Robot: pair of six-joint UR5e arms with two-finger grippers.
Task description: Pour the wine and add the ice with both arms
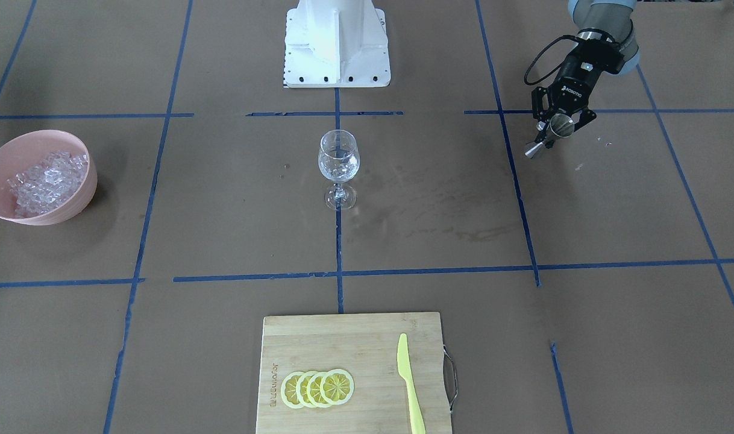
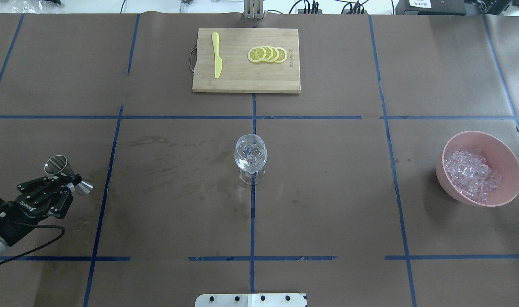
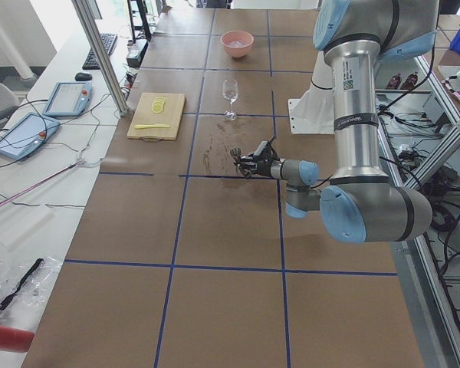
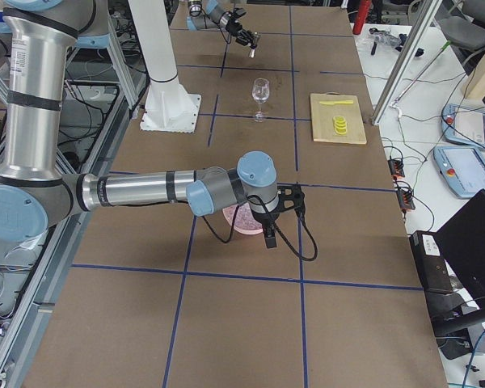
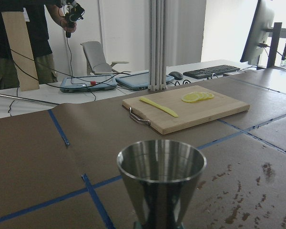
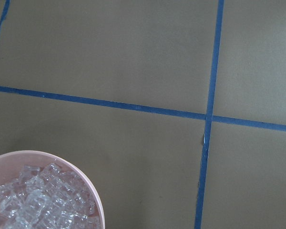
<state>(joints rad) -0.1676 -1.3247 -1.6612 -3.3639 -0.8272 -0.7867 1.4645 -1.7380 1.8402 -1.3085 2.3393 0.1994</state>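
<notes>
The ice (image 1: pixel 44 181) lies heaped in a pink bowl (image 1: pixel 72 208) at the worktop's (image 1: pixel 222 211) end on the robot's right, well apart from everything else. The right wrist view catches only the bowl's rim, with the cubes inside, in its lower left corner; no fingers show there. The right end effector (image 4: pixel 270 236) appears only in the side view from the right. It hangs at the tip of the right arm (image 4: pixel 137 190), fingers pointing down, just beside the bowl on the side away from the robot's base. Its fingers are wide apart, and it is held higher than the rim, not touching it.

At the middle of the worktop stands a wine glass (image 1: pixel 338 163), upright on a blue tape line, with clear glinting bits in its bowl. It is well apart from the ice bowl and from both end effectors.

On the robot's left, the left end effector (image 1: pixel 557 123) is clamped on the narrow waist of a steel jigger (image 1: pixel 551 135), which is held at a slant. This end effector and the left arm (image 1: pixel 602 24) are on the far side of the glass from the ice.

Across from the robot lies a wooden cutting board (image 1: pixel 343 337) bearing overlapping lemon slices (image 1: pixel 317 387) and a yellow knife (image 1: pixel 409 380).
</notes>
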